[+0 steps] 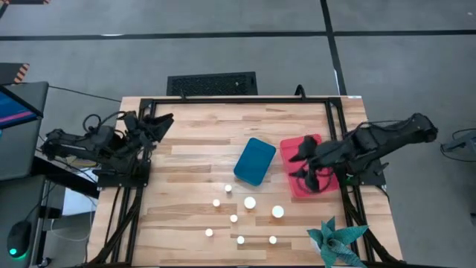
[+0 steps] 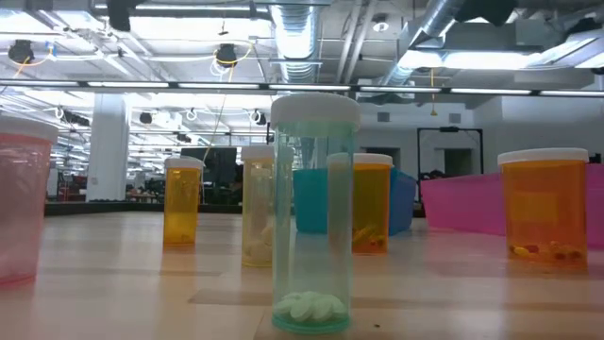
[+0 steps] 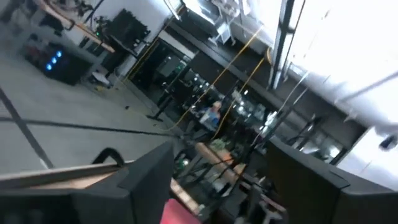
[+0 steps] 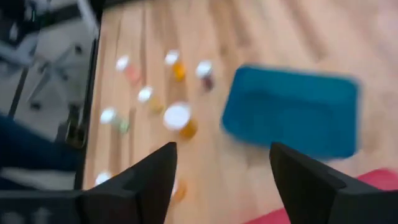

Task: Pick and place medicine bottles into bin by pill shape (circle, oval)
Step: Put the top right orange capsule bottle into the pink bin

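Several white-topped medicine bottles (image 1: 250, 202) stand upright on their bases on the wooden table, near its front middle. The low view shows orange ones (image 2: 543, 208), a clear one with white pills (image 2: 313, 212) and a pink one (image 2: 19, 198). The teal tray (image 1: 254, 161) and the red tray (image 1: 309, 179) lie flat side by side behind them. My right gripper (image 1: 297, 153) is open and empty above the red tray's left part, its fingers (image 4: 152, 180) pointing toward the teal tray (image 4: 292, 112) and the bottles (image 4: 177, 116). My left gripper (image 1: 160, 121) is open and empty at the table's far left corner.
A teal paper plant (image 1: 335, 240) stands at the table's near right corner. A black metal frame (image 1: 238, 100) runs along the table's far, left and right edges. Bare wood lies left of the bottles.
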{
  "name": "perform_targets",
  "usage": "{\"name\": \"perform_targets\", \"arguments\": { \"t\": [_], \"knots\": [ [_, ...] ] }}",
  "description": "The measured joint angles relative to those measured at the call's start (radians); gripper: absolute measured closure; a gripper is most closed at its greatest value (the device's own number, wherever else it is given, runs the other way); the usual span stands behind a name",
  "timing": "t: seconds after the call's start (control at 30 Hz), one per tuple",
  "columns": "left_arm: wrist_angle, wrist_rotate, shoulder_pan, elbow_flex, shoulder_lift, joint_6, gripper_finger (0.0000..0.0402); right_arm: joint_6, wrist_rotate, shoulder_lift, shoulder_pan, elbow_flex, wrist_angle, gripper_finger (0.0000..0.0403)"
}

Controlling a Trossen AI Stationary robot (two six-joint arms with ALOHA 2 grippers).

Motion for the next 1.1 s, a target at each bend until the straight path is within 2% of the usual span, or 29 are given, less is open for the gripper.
{"name": "perform_targets", "arguments": {
  "t": [0.13,0.27,0.5,0.63,0.87,1.1],
  "knots": [
    [-0.152,-0.064,0.0,0.111,0.099,0.027,0.0105,0.057,-0.06,0.096,0.056,0.002,-0.022,0.0097],
    [-0.308,-0.079,0.0,0.191,0.173,0.035,0.0092,0.114,-0.071,0.188,0.097,0.002,-0.057,0.0065],
    [-0.359,-0.061,0.0,0.231,0.224,0.034,0.009,0.054,-0.082,0.324,0.139,0.002,-0.039,0.0047],
    [-0.362,-0.054,0.0,0.231,0.212,0.026,0.009,0.013,-0.09,0.4,0.149,0.003,0.008,0.0053],
    [-0.383,0.114,0.0,0.232,0.113,0.037,0.009,0.021,-0.098,0.507,0.16,0.003,0.156,0.0054],
    [-0.44,0.184,0.0,0.232,-0.008,0.024,0.009,0.05,-0.1,0.578,0.134,0.003,0.236,0.0055]
  ]
}}
